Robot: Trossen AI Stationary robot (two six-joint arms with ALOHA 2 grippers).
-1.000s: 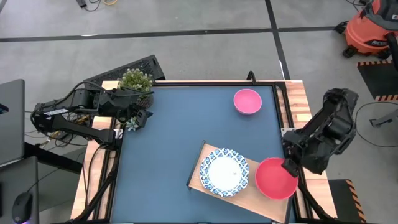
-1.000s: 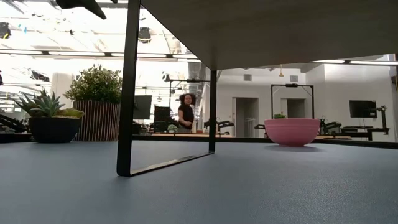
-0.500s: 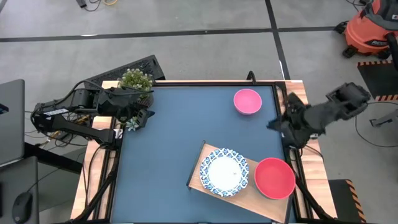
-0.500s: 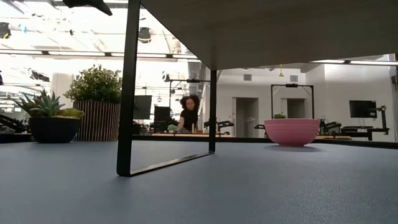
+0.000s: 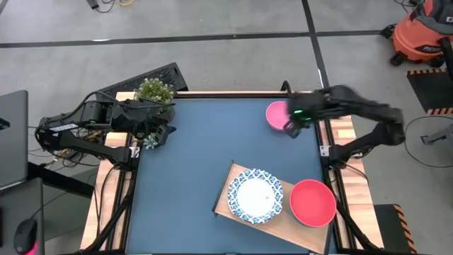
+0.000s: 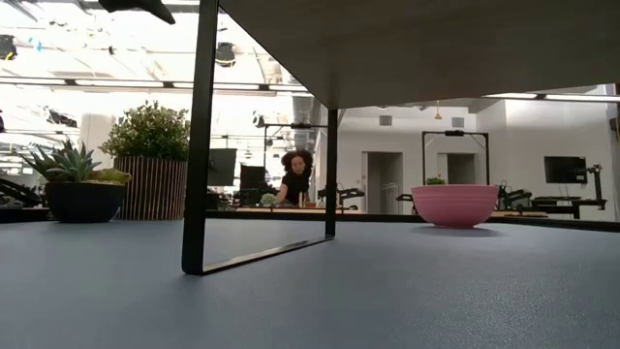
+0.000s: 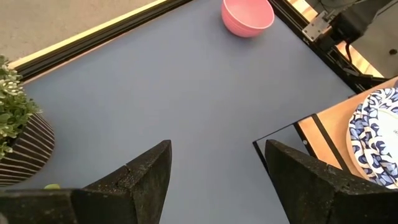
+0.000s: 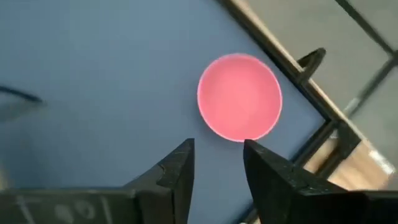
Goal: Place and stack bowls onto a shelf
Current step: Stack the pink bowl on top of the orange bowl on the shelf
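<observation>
High view: right pincer (image 5: 291, 126), fingers parted and empty, hangs over the pink bowl (image 5: 280, 115) at the surface's (image 5: 198, 156) far right corner, well apart from the shelf (image 5: 230, 190) carrying the patterned plate (image 5: 254, 196) and red bowl (image 5: 313, 202)

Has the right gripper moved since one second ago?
Yes. The right gripper was beside the red bowl on the shelf; now it is at the pink bowl, near the table's far edge.
</observation>
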